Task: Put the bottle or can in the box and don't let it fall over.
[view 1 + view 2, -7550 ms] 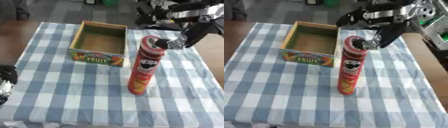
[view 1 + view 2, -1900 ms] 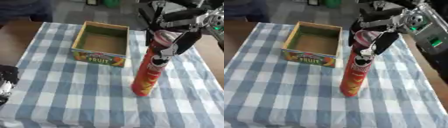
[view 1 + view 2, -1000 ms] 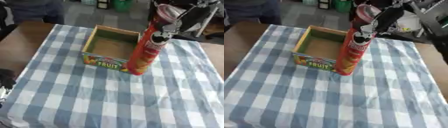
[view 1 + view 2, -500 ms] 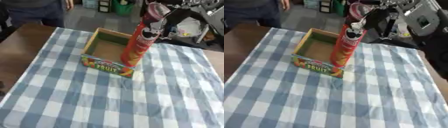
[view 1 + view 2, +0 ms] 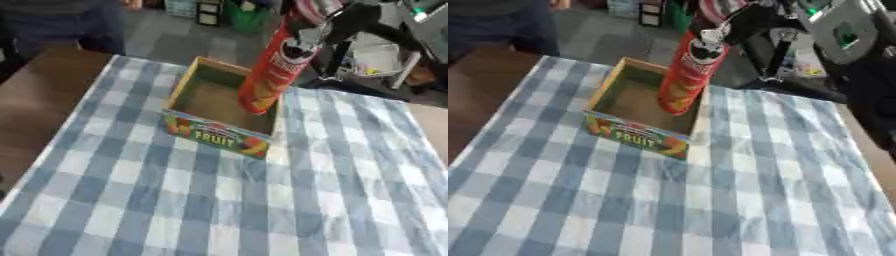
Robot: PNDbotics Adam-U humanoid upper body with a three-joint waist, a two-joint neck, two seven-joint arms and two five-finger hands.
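Note:
A tall red can [image 5: 276, 65] hangs tilted over the right side of the open cardboard box [image 5: 206, 133], which has FRUIT printed on its front. The can's lower end is at about the height of the box's right rim. My right hand [image 5: 317, 31] comes in from the upper right and is curled round the can near its top. My left hand shows in neither view.
The box sits on a table under a blue and white checked cloth [image 5: 219, 200]. Bare brown tabletop [image 5: 35, 115] lies to the left. Dark equipment and clutter [image 5: 842, 45] stand beyond the far right edge.
My right hand has carried the can from beside the box's front right corner up and over the box's right side. The camera has shifted too.

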